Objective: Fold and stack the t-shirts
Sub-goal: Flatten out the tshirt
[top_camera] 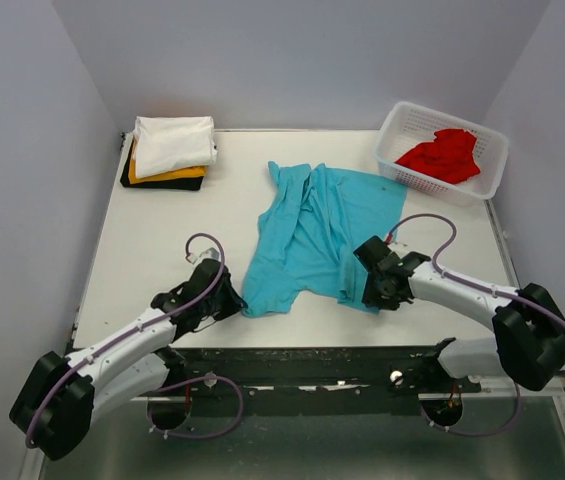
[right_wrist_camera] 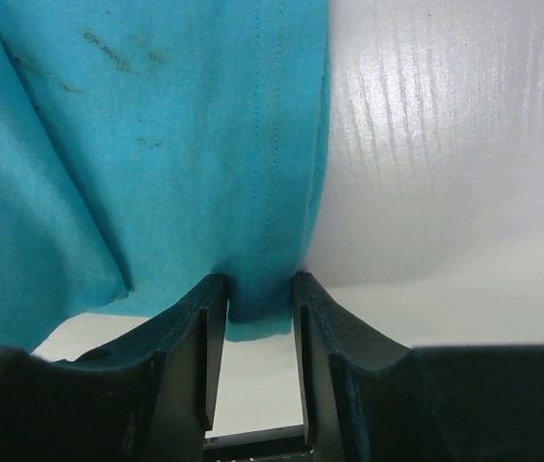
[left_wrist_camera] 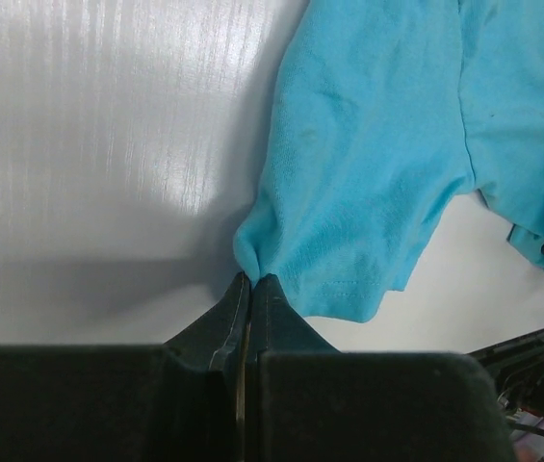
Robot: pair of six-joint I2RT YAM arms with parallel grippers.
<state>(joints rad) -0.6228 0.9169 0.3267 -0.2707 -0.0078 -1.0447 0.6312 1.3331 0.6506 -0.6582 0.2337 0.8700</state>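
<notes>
The white worktop (top_camera: 162,235) carries the teal t-shirt (top_camera: 312,235), spread out and rumpled. Beyond it to the right, a lattice basket (top_camera: 399,130) holds a red t-shirt (top_camera: 447,155). Beyond it to the left lies a stack (top_camera: 172,150) of white, yellow-orange and black shirts. The left hand (left_wrist_camera: 250,287) pinches the teal shirt's near-left corner tight. The right hand (right_wrist_camera: 260,298) stands narrow astride its near-right hem; whether it grips cannot be told.

Five t-shirts (top_camera: 312,235), one basket (top_camera: 390,142), two arms (top_camera: 132,345).
</notes>
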